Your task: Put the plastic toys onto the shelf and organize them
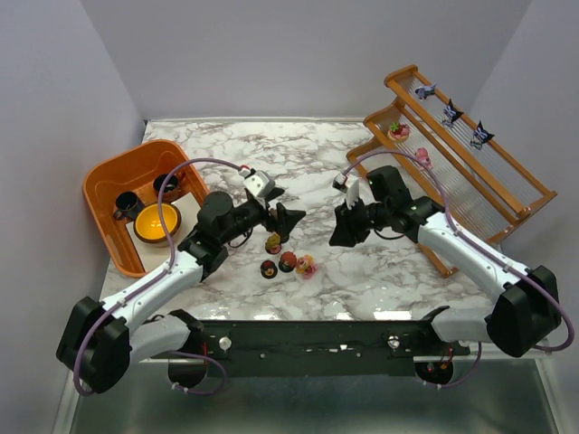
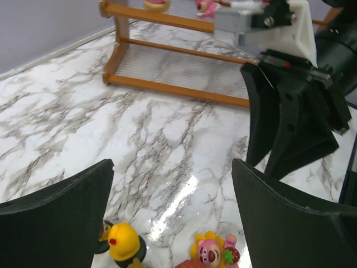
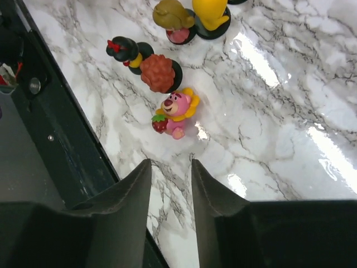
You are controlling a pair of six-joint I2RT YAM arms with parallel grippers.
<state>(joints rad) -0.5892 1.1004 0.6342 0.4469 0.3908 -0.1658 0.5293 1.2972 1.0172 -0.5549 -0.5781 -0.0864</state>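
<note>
Several plastic toys stand grouped on the marble table [image 1: 298,163]: a yellow one [image 1: 273,242], a dark one [image 1: 269,268], a brown-red one [image 1: 288,262] and a pink one [image 1: 307,266]. My left gripper [image 1: 285,220] is open wide and empty well above and behind them; its wrist view shows the yellow toy [image 2: 124,243] and the pink toy [image 2: 212,251] low between its fingers [image 2: 56,218]. My right gripper [image 1: 342,233] is open by a narrow gap and empty, right of the group; its wrist view shows the pink toy [image 3: 175,109] ahead. The shelf [image 1: 461,170] holds purple-black toys [image 1: 450,113] and pink toys [image 1: 399,132].
An orange tub [image 1: 99,217] at the left holds dark cups [image 1: 125,204] and a yellow bowl [image 1: 156,222]. The two grippers face each other closely over the table's middle; the right gripper [image 2: 290,123] fills the left wrist view's right side. The dark base rail [image 3: 50,111] runs near the toys.
</note>
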